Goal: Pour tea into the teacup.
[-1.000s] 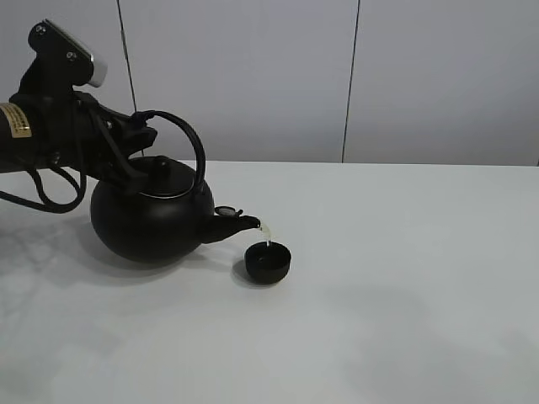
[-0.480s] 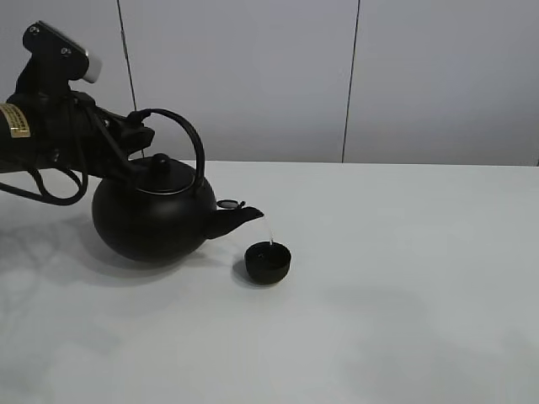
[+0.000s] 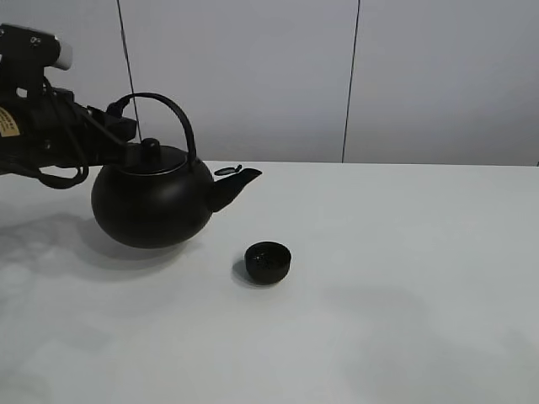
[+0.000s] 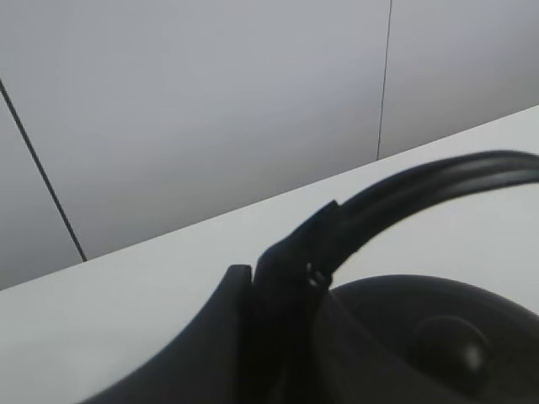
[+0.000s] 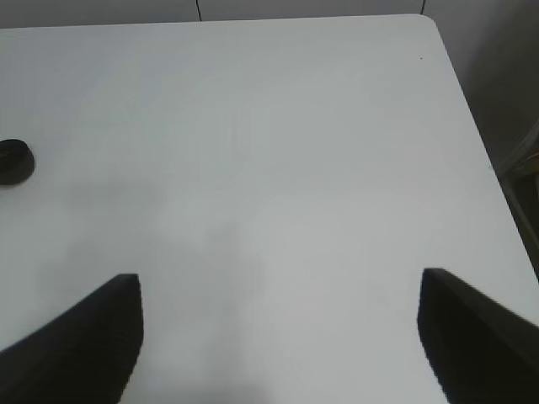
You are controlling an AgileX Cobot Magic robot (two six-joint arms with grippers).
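The black kettle (image 3: 152, 202) is held by its arched handle (image 3: 173, 114), clamped in the left gripper (image 3: 116, 128), with the spout (image 3: 240, 178) raised and no stream seen. The teacup (image 3: 268, 261) is found on the white table (image 3: 421, 278), below and ahead of the spout, clear of it. The right gripper (image 5: 278, 282) is kept wide and empty, well apart. Trouble is judged likely if the heavy kettle swings in that off-centre grip: tea could be spilled beside so small a cup, or the cup knocked.
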